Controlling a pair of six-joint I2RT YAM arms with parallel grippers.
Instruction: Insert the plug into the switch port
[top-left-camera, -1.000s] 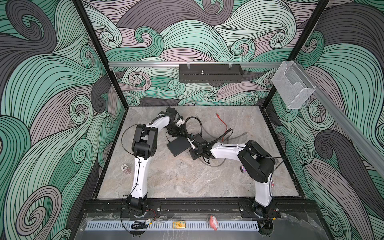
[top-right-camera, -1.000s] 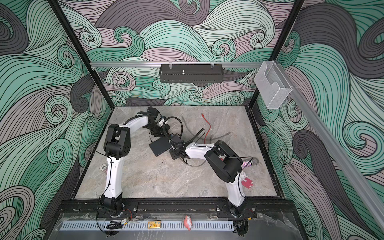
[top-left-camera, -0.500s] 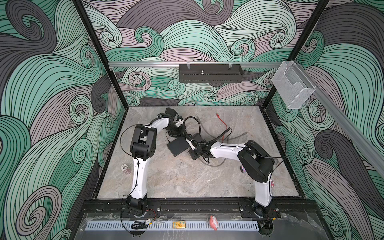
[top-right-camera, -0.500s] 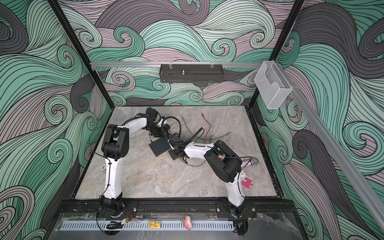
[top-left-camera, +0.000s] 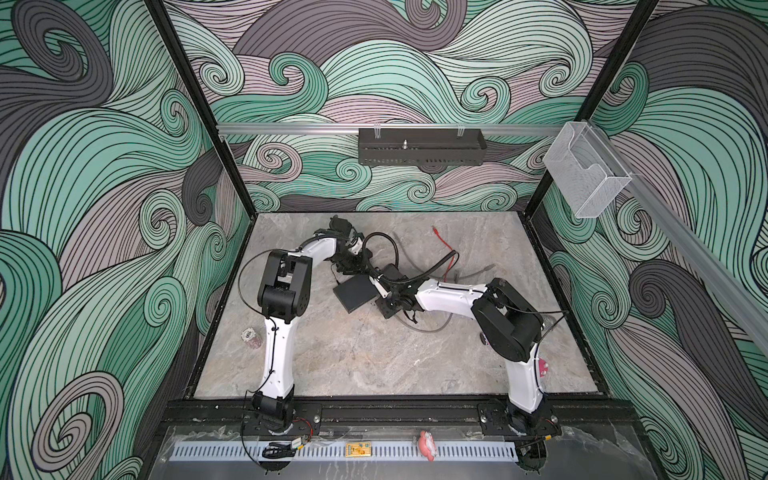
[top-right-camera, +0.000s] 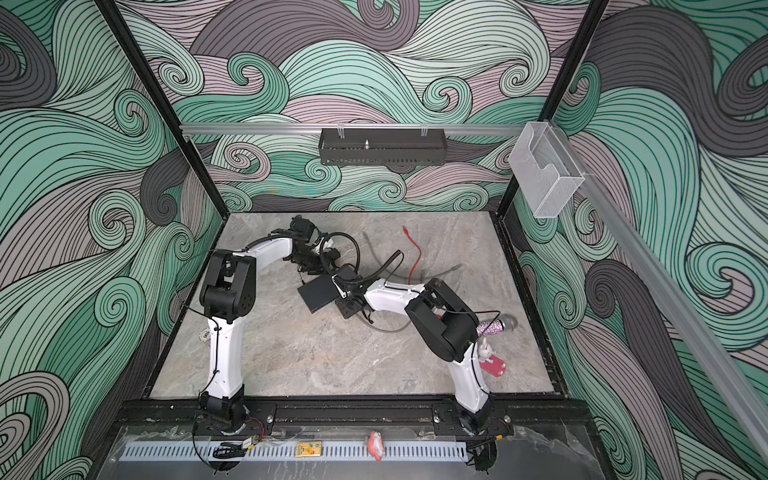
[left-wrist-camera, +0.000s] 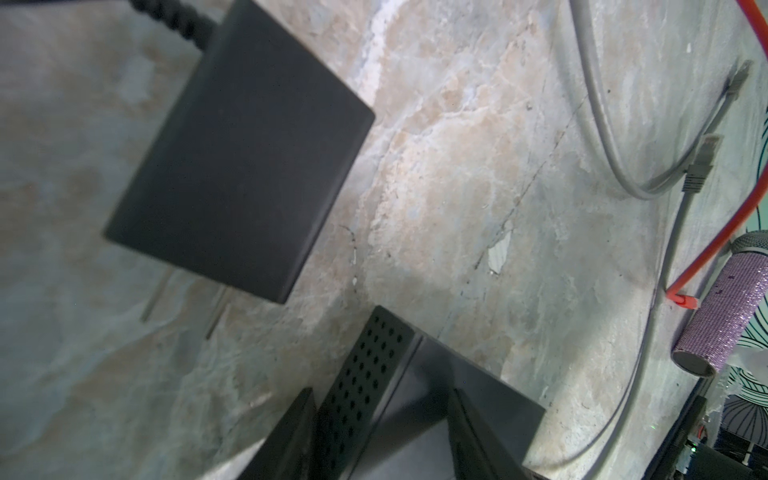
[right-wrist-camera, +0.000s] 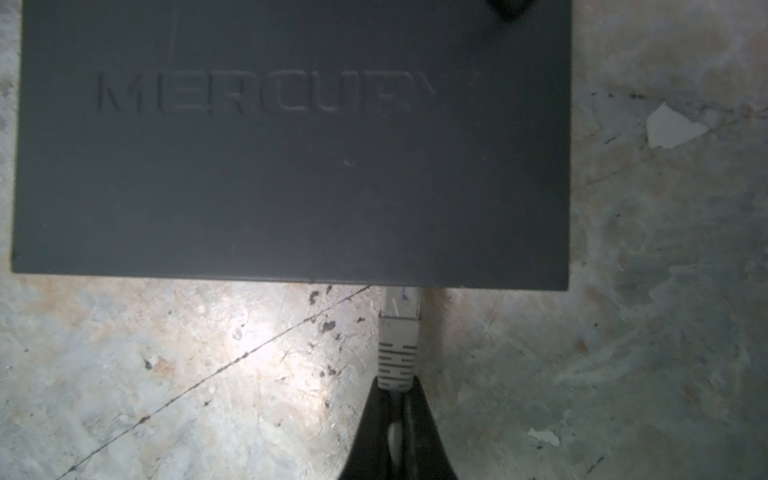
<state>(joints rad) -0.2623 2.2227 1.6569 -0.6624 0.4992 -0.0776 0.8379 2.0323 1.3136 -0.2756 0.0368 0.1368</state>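
Note:
The switch (right-wrist-camera: 291, 166) is a flat black box embossed MERCURY, lying mid-table in both top views (top-left-camera: 353, 293) (top-right-camera: 318, 291). My right gripper (right-wrist-camera: 399, 386) is shut on the grey plug (right-wrist-camera: 399, 332) just behind its ribbed boot. The plug's clear tip meets the switch's near edge, at the port. In the top views the right gripper (top-left-camera: 380, 287) sits at the switch's right edge. My left gripper (left-wrist-camera: 380, 392) is shut on the switch's far corner (left-wrist-camera: 478, 386), one finger against the perforated side. It shows at that corner from above too (top-left-camera: 347, 270).
A black adapter cube (left-wrist-camera: 241, 158) with prongs lies just beyond the switch (top-left-camera: 392, 272). Red cable (top-left-camera: 446, 249) and loose grey cables (left-wrist-camera: 602, 145) trail behind the right arm. A glittery purple microphone (top-right-camera: 492, 326) and pink toy (top-right-camera: 492, 363) lie at right, a small round stack (top-left-camera: 252, 336) at left.
The left arm's elbow has drifted slightly to the left. The right gripper stays at the switch's edge with the plug. The right arm's elbow and forearm have also shifted slightly to the left.

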